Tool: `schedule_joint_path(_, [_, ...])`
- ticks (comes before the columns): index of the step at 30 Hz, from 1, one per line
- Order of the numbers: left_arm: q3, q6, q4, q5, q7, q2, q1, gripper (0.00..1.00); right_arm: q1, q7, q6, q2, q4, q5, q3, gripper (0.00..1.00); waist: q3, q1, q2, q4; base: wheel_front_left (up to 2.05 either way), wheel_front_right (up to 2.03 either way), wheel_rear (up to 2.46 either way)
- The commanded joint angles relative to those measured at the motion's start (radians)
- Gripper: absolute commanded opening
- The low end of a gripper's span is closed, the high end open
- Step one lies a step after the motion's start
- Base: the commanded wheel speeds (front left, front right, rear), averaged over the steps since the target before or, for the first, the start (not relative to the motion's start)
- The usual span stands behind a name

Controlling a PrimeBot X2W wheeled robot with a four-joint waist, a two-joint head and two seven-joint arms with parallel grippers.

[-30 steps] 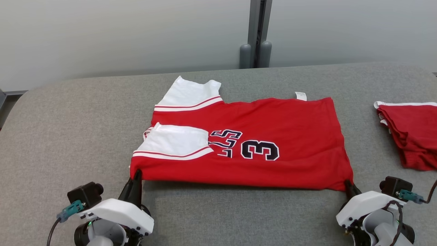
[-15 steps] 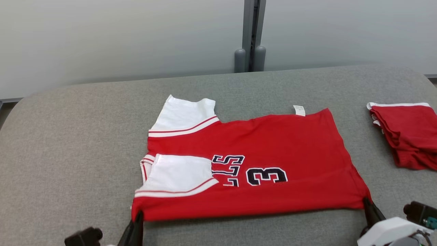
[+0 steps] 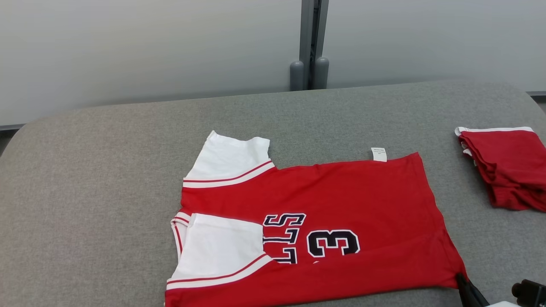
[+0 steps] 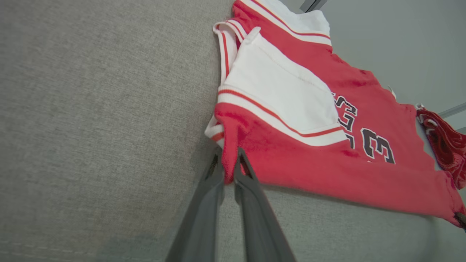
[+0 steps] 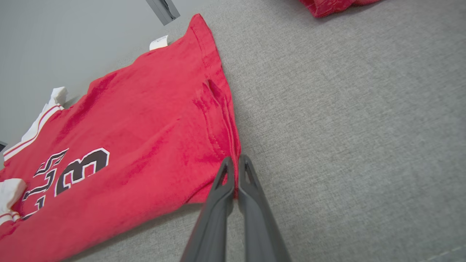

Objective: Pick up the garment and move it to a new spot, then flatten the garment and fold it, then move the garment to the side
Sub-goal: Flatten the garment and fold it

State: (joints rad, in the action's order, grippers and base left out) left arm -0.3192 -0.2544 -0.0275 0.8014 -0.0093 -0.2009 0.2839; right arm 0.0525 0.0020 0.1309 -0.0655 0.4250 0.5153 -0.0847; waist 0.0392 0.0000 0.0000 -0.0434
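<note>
The garment [image 3: 341,200] is a red jersey with white sleeves and a dark number 3, lying flat and folded lengthwise on the grey table [image 3: 85,170]. In the left wrist view my left gripper [image 4: 227,160] is shut on the garment [image 4: 309,163] at its near corner by the sleeves. In the right wrist view my right gripper [image 5: 236,162] is shut on the garment [image 5: 145,127] at its near hem corner. The head view catches the right gripper [image 3: 463,281] at the bottom edge, against that same corner.
A pile of folded red clothes [image 3: 507,166] lies at the table's right edge. A grey post [image 3: 309,42] stands against the wall behind the table. Bare grey surface stretches left of the garment and beyond it.
Both grippers have pulled the garment toward me across the table, while the pile at the right stayed put. The grippers have slid down to or past the head view's bottom edge.
</note>
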Motion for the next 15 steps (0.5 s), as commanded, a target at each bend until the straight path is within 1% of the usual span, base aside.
schedule_joint_path(1, [0.000, -0.005, -0.007, -0.011, 0.002, -0.007, -0.007, 0.20, 0.017, 0.015, 0.000, 0.000, -0.025, -0.013, -0.015, 0.42, -0.001, 0.0000, 0.0000, -0.003, 0.00, 0.00, 0.00])
schedule_joint_path(2, [-0.005, -0.005, -0.012, -0.015, 0.004, -0.010, -0.012, 0.40, 0.021, 0.022, 0.000, 0.004, -0.037, -0.015, -0.021, 0.61, -0.001, 0.0000, 0.0000, -0.005, 0.00, 0.00, 0.00])
schedule_joint_path(3, [-0.006, -0.005, -0.015, -0.020, 0.002, -0.013, -0.018, 0.59, 0.024, 0.029, 0.000, 0.005, -0.047, -0.019, -0.025, 0.89, -0.001, 0.0000, 0.0000, -0.006, 0.00, 0.00, 0.00])
schedule_joint_path(4, [-0.008, -0.006, -0.018, -0.023, 0.001, -0.014, -0.023, 1.00, 0.026, 0.035, 0.000, 0.007, -0.056, -0.024, -0.030, 1.00, -0.001, 0.0000, 0.0000, -0.008, 0.00, 0.00, 0.00])
schedule_joint_path(7, [0.003, -0.003, -0.023, -0.007, 0.009, -0.017, -0.025, 1.00, 0.041, 0.047, 0.000, 0.010, -0.066, -0.038, -0.054, 1.00, -0.001, 0.0000, 0.0000, -0.015, 0.00, 0.00, 0.00])
schedule_joint_path(12, [0.035, -0.003, -0.019, -0.021, -0.010, -0.055, -0.049, 1.00, 0.029, 0.037, 0.000, 0.012, -0.079, -0.077, -0.098, 1.00, 0.004, 0.0000, 0.0000, -0.027, 0.00, 0.00, 0.00])
schedule_joint_path(13, [0.035, -0.003, -0.019, -0.021, -0.010, -0.055, -0.049, 1.00, 0.029, 0.037, 0.000, 0.012, -0.079, -0.077, -0.098, 1.00, 0.004, 0.0000, 0.0000, -0.027, 0.00, 0.00, 0.00])
schedule_joint_path(15, [0.037, 0.001, -0.016, -0.037, -0.010, -0.073, -0.079, 1.00, 0.015, 0.029, 0.000, 0.013, -0.092, -0.091, -0.098, 1.00, 0.006, 0.0000, 0.0000, -0.034, 0.00, 0.00, 0.00])
